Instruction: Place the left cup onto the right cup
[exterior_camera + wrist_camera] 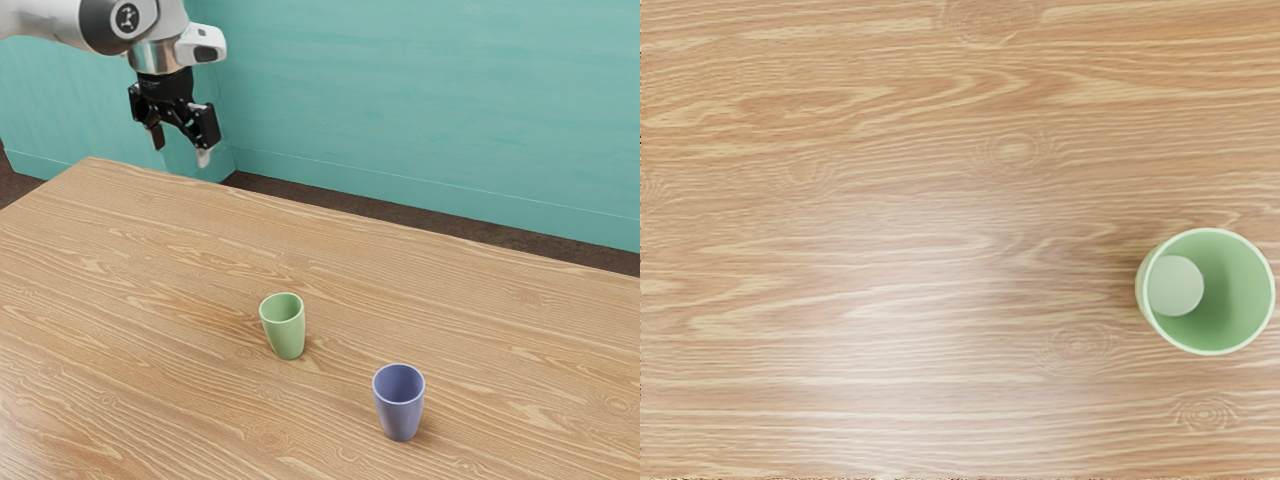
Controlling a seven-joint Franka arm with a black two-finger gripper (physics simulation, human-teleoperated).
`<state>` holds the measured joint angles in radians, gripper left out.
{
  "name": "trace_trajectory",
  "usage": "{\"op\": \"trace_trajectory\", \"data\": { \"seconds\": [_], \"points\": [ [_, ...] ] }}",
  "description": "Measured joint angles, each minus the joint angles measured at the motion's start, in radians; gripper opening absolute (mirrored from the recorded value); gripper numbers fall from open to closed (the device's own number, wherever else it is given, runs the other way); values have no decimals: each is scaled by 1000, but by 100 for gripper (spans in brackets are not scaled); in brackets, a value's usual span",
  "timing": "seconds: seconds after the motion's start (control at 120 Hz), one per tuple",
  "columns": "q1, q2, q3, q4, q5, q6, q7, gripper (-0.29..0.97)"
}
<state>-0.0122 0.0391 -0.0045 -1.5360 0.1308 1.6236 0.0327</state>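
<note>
A green cup [284, 324] stands upright near the middle of the wooden table [120, 270]. A blue-purple cup [399, 401] stands upright closer to the front edge, toward the exterior view's right of the green one. My gripper [180, 142] hangs high above the table's far left part, well away from both cups, open with nothing between its fingers. The wrist view looks straight down on the table and into the green cup [1207, 290].
A teal wall [420, 90] with a baseboard runs behind the table, with a strip of dark floor [420, 215] between them. The table's far edge runs diagonally below the gripper.
</note>
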Motion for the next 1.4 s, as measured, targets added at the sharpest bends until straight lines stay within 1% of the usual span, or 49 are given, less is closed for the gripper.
{"op": "trace_trajectory", "data": {
  "seconds": [0.175,0.575,0.692,0.9,1.133,1.4],
  "points": [
    [2,0,-15,0,1,-3,0,68],
    [-22,13,-127,-17,14,24,-12,68],
    [-39,22,-136,-28,17,29,-29,68],
    [-14,36,-162,-55,18,47,-69,68],
    [-19,44,-198,-95,18,84,-125,68],
    [-19,47,-218,-144,16,130,-188,68]
  ]
}}
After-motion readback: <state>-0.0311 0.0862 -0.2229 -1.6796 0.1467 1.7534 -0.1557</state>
